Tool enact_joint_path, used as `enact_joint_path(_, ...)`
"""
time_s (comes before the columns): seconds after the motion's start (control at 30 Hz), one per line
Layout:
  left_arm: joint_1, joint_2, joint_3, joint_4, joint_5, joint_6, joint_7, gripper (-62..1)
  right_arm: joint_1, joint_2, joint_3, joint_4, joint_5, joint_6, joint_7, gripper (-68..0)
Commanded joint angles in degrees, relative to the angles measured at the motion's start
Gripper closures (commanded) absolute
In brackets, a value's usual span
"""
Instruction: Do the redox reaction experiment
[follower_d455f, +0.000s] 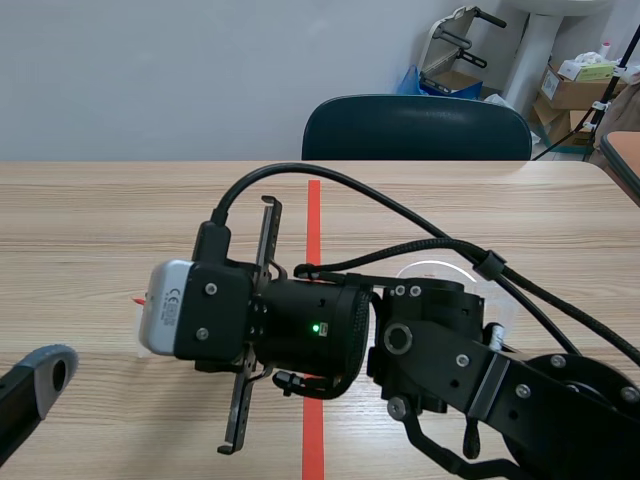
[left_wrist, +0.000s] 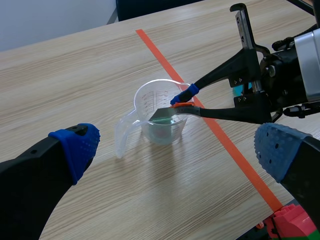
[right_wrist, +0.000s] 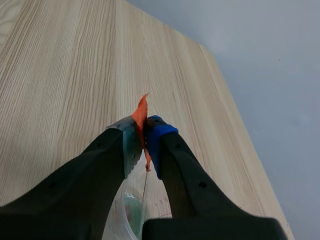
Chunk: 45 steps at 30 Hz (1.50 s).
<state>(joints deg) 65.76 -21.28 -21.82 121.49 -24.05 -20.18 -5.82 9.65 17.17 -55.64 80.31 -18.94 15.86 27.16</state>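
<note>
A clear measuring cup (left_wrist: 150, 107) with a handle and a little greenish liquid stands on the wooden table, left of the orange tape line. My right gripper (left_wrist: 181, 100) reaches in over the cup's rim, shut on a small orange strip (left_wrist: 184, 103). In the right wrist view the strip (right_wrist: 141, 116) sticks up between the pressed fingertips of that gripper (right_wrist: 142, 131), with the cup (right_wrist: 127, 212) just below. My left gripper (left_wrist: 177, 145) is open, high and short of the cup, its blue pads (left_wrist: 75, 142) wide apart. In the scene view the right arm's wrist camera (follower_d455f: 170, 310) hides the cup.
The orange tape line (follower_d455f: 314, 215) runs down the table's middle. A clear round rim (follower_d455f: 435, 268) shows behind the right arm. A red and green block (left_wrist: 290, 220) lies close under my left gripper's right finger. A dark chair (follower_d455f: 415, 128) stands at the far edge.
</note>
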Motion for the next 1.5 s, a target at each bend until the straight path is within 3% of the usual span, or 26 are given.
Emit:
enact_joint_path(0.0,0.2,0.3,-0.2,0.6,-0.3,-0.1,-0.8,-62.3,1.0,0.3,0.4,1.4,0.4,-0.1,1.2,-0.7)
enact_joint_path(0.3,0.2,0.3,-0.2,0.6,-0.3,-0.1,-0.8,-62.3,1.0,0.5,3.7,3.7,1.9,0.1,0.8,-0.8)
enact_joint_path(0.5,0.2,0.3,-0.2,0.6,-0.3,-0.1,-0.8,-62.3,1.0,0.4,7.4,8.4,8.5,4.9,-4.5,-0.8)
enact_joint_path(0.8,0.2,0.3,-0.2,0.6,-0.3,-0.1,-0.8,-62.3,4.9,0.4,9.1,15.8,18.8,9.9,-17.3,-0.8)
enact_joint_path(1.0,0.2,0.3,-0.2,0.6,-0.3,-0.1,-0.8,-62.3,7.3,0.4,9.6,22.3,27.9,9.9,-30.5,-0.8)
enact_joint_path(1.23,0.2,0.3,-0.2,0.6,-0.3,-0.1,-0.8,-62.3,10.8,0.4,10.0,29.5,36.8,9.9,-42.6,-0.8)
enact_joint_path(1.47,0.2,0.3,-0.2,0.6,-0.3,-0.1,-0.8,-62.3,15.0,0.4,10.0,31.8,44.2,8.8,-49.0,-0.8)
